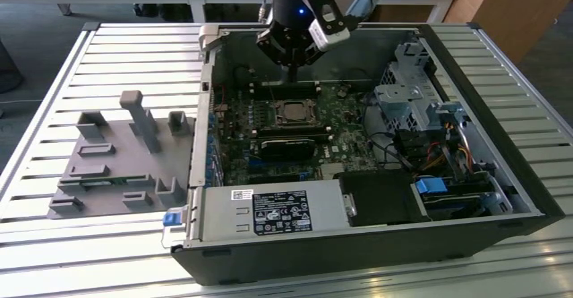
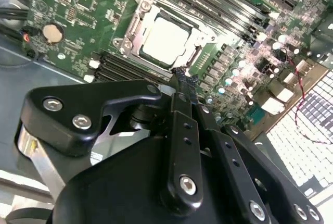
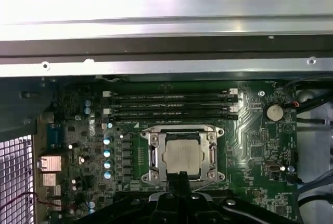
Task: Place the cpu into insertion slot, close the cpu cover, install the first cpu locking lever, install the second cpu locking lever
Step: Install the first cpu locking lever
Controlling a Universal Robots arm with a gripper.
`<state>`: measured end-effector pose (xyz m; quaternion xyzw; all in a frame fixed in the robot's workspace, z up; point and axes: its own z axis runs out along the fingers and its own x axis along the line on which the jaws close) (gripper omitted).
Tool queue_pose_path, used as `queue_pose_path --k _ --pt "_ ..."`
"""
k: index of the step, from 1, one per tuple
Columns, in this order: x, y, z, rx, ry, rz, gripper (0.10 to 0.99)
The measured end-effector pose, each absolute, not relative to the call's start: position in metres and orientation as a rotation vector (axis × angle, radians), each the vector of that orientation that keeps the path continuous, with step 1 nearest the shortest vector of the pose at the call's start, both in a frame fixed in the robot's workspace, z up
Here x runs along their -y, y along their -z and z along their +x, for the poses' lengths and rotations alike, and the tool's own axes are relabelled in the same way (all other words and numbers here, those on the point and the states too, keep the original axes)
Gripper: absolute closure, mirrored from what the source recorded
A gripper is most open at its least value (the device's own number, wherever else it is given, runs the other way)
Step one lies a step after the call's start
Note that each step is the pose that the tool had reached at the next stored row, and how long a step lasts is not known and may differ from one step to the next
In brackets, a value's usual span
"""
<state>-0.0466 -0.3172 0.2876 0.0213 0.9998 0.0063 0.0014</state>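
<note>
Pincer tips shut tight, nothing btwn them, near cpu cover lying flat over seated cpu.

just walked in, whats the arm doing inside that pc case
A robot arm's gripper hangs down into an open computer case, above the green motherboard. The cpu is already seated on the board, and the cpu cover lies flat around it, framing its silver face. The jaws are shut with nothing between them. In both wrist views their tip sits right at the edge of the cover.
</note>
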Motion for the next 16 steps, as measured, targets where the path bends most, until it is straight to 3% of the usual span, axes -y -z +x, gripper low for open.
queue_pose_path --k 16 --pt "0.317 -0.271 -0.081 -3.12 -0.021 0.06 0.98"
